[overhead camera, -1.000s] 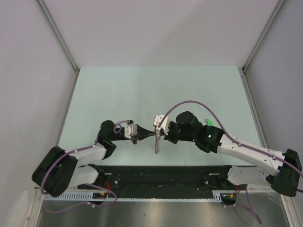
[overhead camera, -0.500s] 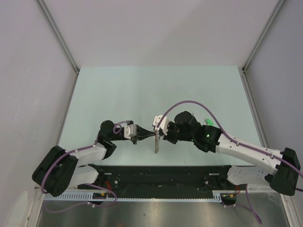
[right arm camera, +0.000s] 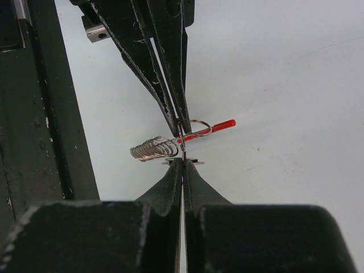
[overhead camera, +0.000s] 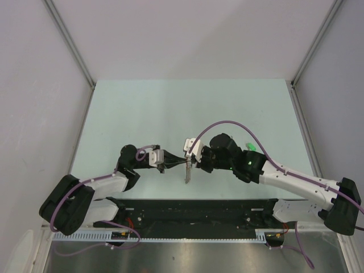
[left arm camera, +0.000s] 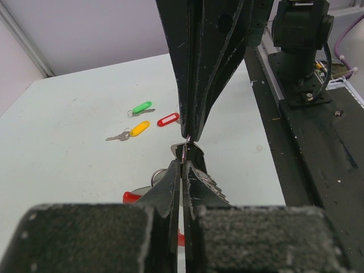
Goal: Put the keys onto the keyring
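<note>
From above, my left claw and right claw meet tip to tip near the worktop's near edge.

Left wrist: green, yellow and red keys lie loose on the worktop beyond the claws.

Right wrist: both claws are pinched tight, the left apparently on the keyring. I should keep it steady and thread slowly.

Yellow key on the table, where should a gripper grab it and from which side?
Probably by its plastic head, pinched across the narrow width, coming straight down. The yellow key lies flat on the table, its thin silver blade offers little to hold, and both long sides of the head stand clear of the red key and green key.
</note>
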